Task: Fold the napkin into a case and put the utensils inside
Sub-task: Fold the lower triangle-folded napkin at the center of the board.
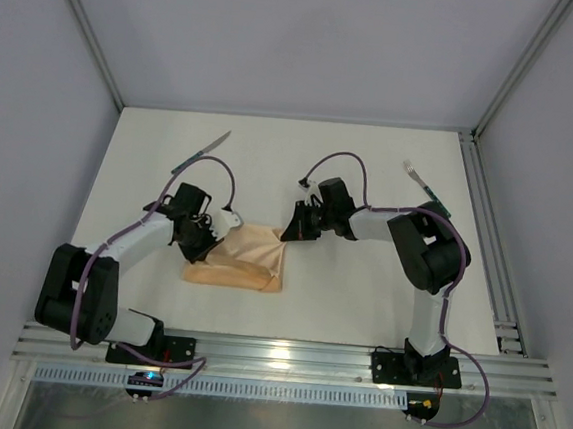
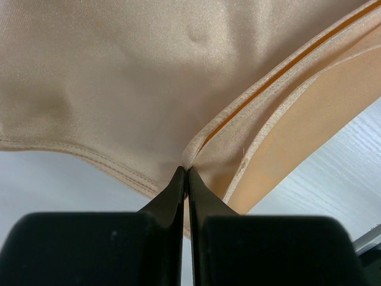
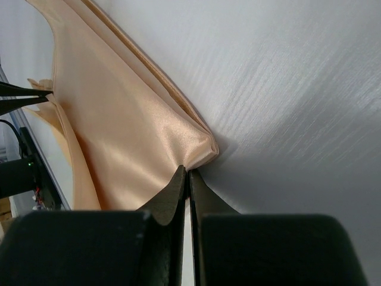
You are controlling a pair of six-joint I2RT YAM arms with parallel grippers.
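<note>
At the upper left of the top view the knife (image 1: 201, 154) lies on the white counter (image 1: 351, 160), well apart from the cloth, out of the way, I judge, so the folding has room. My left pincer (image 2: 186, 171) is pressed together on a hemmed corner of the napkin (image 1: 247, 261), which sits in several folded layers low in the middle of the frame. My right pincer (image 3: 187, 171) pinches the opposite corner, I think so that one edge goes over as a straight fold. The fork (image 1: 426, 188) waits at the upper right, outside the cloth, so no case is ready yet.
</note>
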